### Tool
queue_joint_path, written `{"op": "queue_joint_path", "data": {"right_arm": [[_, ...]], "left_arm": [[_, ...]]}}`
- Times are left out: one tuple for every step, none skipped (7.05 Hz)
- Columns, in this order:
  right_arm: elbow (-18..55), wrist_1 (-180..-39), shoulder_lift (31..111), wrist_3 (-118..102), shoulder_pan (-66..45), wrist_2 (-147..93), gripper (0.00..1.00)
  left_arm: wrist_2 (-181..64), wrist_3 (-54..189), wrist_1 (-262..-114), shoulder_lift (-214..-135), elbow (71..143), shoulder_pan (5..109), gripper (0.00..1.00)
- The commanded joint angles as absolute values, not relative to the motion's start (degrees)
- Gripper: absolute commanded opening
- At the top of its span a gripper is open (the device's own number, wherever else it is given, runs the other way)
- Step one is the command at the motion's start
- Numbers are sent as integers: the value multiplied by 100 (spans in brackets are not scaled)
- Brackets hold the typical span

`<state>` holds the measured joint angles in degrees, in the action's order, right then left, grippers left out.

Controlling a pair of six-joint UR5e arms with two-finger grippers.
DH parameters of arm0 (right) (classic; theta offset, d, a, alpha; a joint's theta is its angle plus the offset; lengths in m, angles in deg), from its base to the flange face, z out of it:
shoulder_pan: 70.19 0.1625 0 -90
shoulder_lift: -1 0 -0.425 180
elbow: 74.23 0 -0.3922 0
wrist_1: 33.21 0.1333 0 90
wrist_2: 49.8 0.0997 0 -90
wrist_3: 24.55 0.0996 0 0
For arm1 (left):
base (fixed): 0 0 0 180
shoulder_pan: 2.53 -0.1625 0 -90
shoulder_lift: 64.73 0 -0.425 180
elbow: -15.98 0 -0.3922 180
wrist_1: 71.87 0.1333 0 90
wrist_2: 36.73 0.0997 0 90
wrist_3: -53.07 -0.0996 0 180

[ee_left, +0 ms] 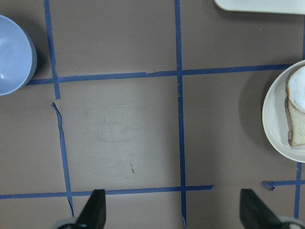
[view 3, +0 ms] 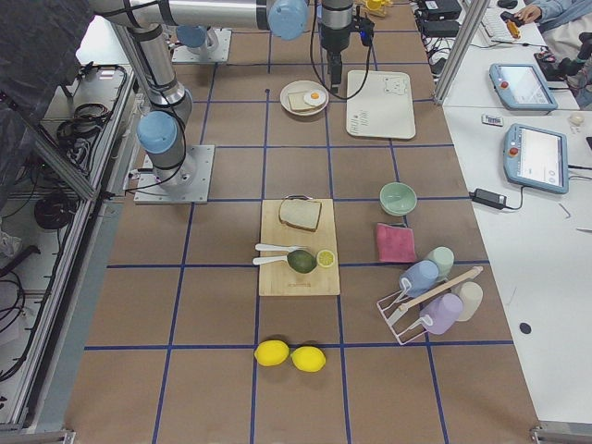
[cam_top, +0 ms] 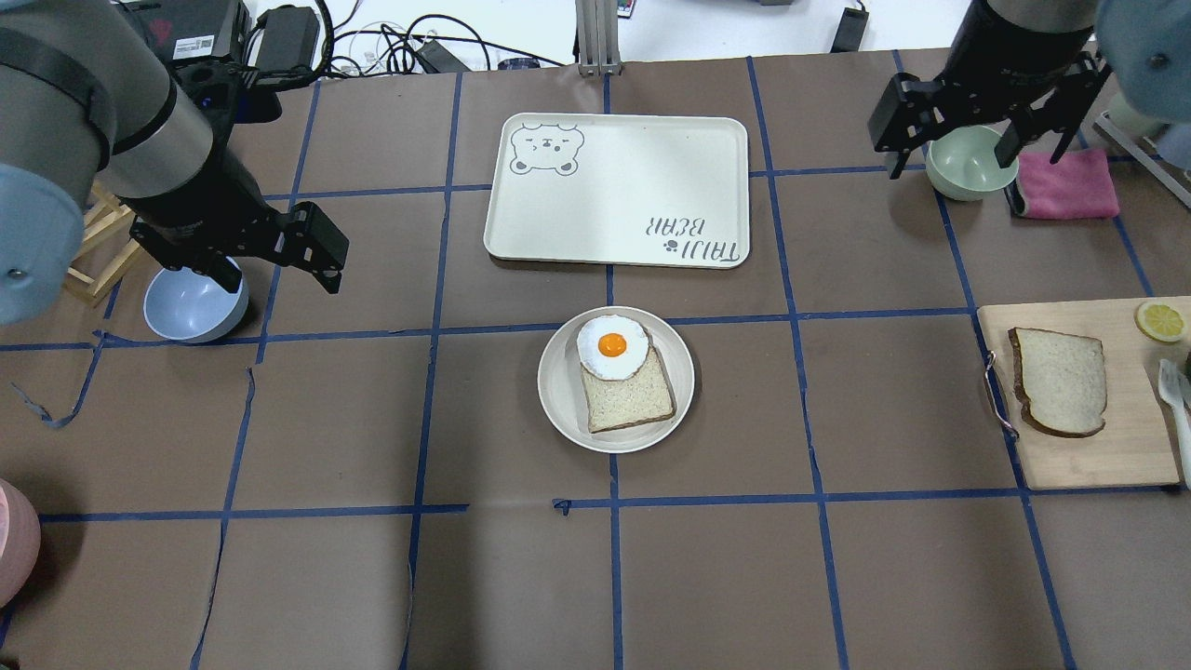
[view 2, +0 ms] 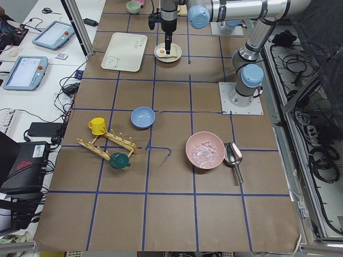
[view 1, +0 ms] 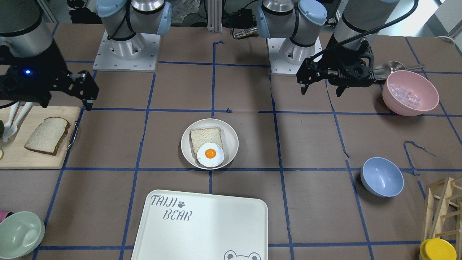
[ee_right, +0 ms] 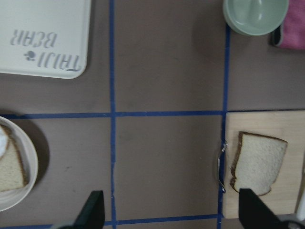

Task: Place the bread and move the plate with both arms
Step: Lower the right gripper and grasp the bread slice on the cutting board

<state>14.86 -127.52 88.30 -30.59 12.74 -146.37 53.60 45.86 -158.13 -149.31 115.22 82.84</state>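
Observation:
The bread, a thick domed slice with a dark crust, lies on a wooden cutting board at my right. It also shows in the right wrist view and the front view. The round cream plate sits mid-table and holds a squarer bread slice topped with a fried egg. My right gripper is open and empty, raised above the table beyond the board. My left gripper is open and empty, raised left of the plate; its wrist view shows the plate's edge.
The white "TAIJI BEAR" tray lies just beyond the plate. A blue bowl sits under my left arm, a green bowl and pink cloth under my right. A pink bowl stands near the left base.

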Motion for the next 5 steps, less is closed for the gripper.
{"op": "queue_joint_path", "data": {"right_arm": [[2476, -13939, 8801, -3131, 647, -15322, 100], [3100, -14730, 8766, -3280, 436, -15412, 100], [3619, -15573, 8679, -3681, 269, -15413, 100], [4086, -16261, 8399, -3859, 41, -15422, 100], [4421, -16798, 8170, -3948, -101, -15439, 100]], "left_arm": [[5363, 4586, -15809, -14937, 11521, 8282, 100], [5363, 4586, -15809, -14929, 11521, 8290, 100], [5363, 4586, -15818, -14929, 11521, 8282, 100], [5354, 4586, -15818, -14937, 11530, 8282, 100], [5354, 4586, -15809, -14937, 11530, 8290, 100]]}}
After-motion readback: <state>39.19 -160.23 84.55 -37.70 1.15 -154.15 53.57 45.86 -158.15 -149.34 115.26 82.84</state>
